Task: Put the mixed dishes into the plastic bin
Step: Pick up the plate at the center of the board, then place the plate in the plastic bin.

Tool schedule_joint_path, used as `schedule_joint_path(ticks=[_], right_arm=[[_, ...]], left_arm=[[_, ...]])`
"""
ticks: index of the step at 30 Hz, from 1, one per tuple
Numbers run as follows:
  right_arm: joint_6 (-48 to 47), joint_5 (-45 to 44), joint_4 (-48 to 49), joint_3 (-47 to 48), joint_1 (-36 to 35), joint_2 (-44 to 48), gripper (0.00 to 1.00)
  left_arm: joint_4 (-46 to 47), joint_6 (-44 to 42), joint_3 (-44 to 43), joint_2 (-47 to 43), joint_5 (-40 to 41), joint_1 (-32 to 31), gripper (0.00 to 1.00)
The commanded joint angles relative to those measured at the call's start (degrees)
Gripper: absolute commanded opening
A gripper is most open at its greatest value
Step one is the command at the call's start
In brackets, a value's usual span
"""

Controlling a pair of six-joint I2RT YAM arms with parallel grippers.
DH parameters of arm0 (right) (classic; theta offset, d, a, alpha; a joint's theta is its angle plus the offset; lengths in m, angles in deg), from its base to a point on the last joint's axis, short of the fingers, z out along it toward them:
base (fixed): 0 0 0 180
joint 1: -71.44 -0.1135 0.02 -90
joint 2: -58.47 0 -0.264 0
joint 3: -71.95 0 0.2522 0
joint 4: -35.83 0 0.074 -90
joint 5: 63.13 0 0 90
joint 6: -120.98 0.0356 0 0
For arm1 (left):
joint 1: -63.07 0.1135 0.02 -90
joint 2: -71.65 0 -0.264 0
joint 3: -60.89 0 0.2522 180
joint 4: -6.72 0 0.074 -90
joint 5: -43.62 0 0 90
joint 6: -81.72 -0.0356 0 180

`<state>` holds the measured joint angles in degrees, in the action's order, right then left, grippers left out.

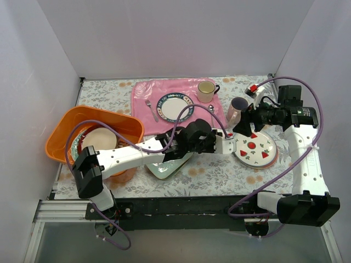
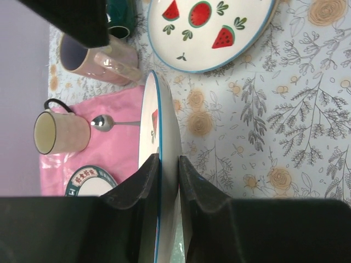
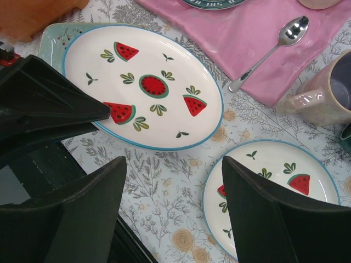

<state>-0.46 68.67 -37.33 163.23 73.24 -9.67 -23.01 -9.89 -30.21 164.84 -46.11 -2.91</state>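
My left claw (image 2: 169, 159) is closed down to the thickness of a plate rim. Both fingers pinch the edge of a white watermelon plate (image 3: 148, 87), which the left wrist view shows edge-on, running straight out from the fingertips. In the right wrist view that plate looks lifted off the table, hanging over a corner of the pale green tray (image 3: 55, 34).

My right claw (image 3: 174, 161) is spread wide with nothing between its fingers. It hovers over the far edge of the second watermelon plate (image 3: 274, 192), which lies on top of another plate. The pink mug (image 3: 318, 98) stands just beyond that plate.

I judge the step in hand to be the carry: the plate is gripped and raised but not yet delivered. The orange bin (image 1: 57, 134) sits well to the left of the left claw, at the table's left edge. A cream plate (image 1: 100, 139) already lies inside it on top of another dish.

The next move calls for swinging the left arm back toward the bin, with the plate high enough to clear the bin's wall. I would then lower and release it so it lands flat on that stack. The grip takes only a narrow bite of rim, so I would go slowly, since the plate could pivot between the fingers.
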Motion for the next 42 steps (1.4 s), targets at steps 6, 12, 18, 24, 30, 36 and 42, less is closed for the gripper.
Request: schedule_joint_path(ticks=[6, 12, 18, 24, 30, 36, 42], right_arm=[[1.0, 2.3, 2.4, -0.5, 1.1, -0.2, 0.78], [1.0, 2.2, 3.1, -1.5, 1.4, -0.4, 0.78], [0.9, 2.1, 3.5, -1.9, 1.5, -0.7, 0.78], [0.9, 2.1, 3.7, -2.1, 1.7, -0.8, 0.78], [0.8, 2.2, 3.8, -2.5, 1.9, -0.5, 0.78], [0.3, 2.2, 3.8, -3.2, 2.0, -0.3, 0.78], [0.1, 2.2, 3.8, -3.4, 2.2, -0.4, 0.78]], left_arm=[[-1.5, 0.1, -9.9, -8.5, 8.2, -0.4, 0.00], [-5.4, 0.6, -12.9, -10.0, 13.9, -0.5, 0.00], [-9.1, 1.2, -15.6, -11.3, 19.4, -0.5, 0.00], [-12.4, 1.2, -17.1, -12.8, 24.3, -0.4, 0.00], [-16.4, 2.8, -17.7, -14.4, 29.0, -0.3, 0.00], [-18.3, 3.1, -17.0, -17.5, 34.2, 0.1, 0.00], [-20.1, 2.9, -15.5, -20.9, 38.5, 0.6, 0.00]])
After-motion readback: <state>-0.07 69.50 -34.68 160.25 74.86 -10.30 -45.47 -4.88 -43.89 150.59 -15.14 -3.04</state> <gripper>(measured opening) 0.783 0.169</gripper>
